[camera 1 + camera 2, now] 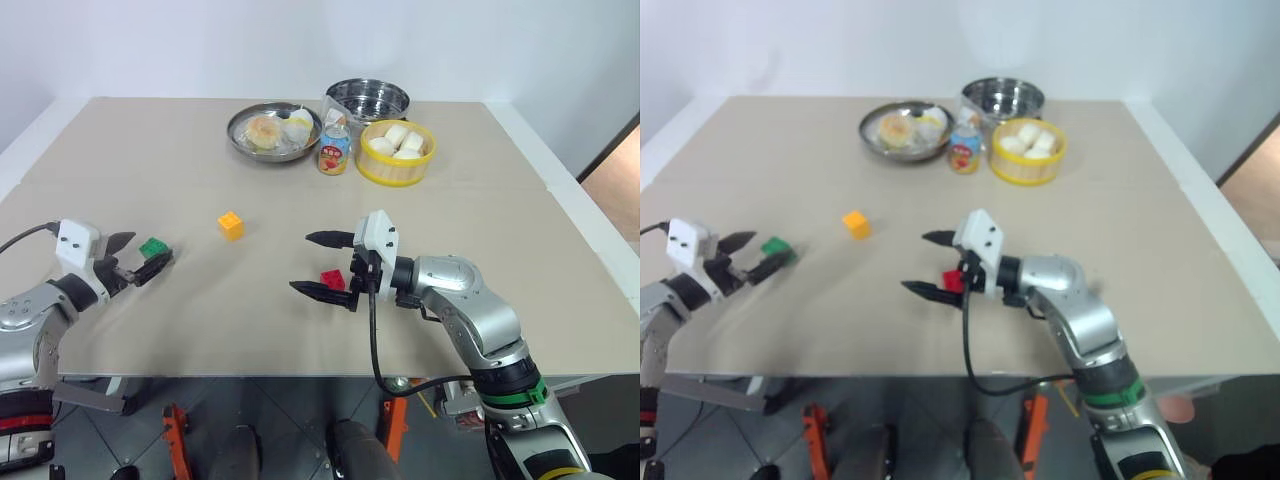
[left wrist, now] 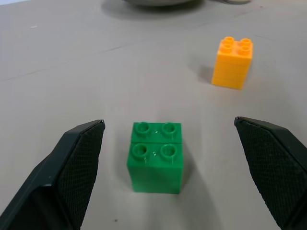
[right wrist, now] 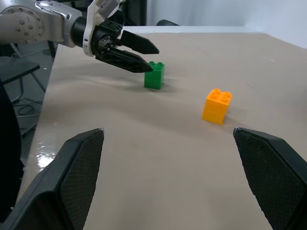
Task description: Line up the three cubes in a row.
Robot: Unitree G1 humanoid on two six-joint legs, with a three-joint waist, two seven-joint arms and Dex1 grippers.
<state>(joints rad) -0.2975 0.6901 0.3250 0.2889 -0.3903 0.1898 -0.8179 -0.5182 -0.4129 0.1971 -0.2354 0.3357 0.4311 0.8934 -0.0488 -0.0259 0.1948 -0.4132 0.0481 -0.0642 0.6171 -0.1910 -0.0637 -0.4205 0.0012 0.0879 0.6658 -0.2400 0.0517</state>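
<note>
Left gripper (image 1: 143, 256) jaws wide, straddling small green studded plastic cube (image 2: 155, 156); centre it, then close squarely; right gripper (image 1: 328, 264) jaws wide, empty, beside red cube (image 1: 332, 279).

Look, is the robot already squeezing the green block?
No, the left gripper is open, and the green block sits on the table between its fingers without touching them.

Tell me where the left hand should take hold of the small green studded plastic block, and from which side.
Grip the small green studded plastic block across its two flat vertical side faces, coming in level along the tan table from the robot's side. It stands upright with studs on top, and the open left hand already straddles it, one finger on each side, so a short advance then closing should probably do.
</note>
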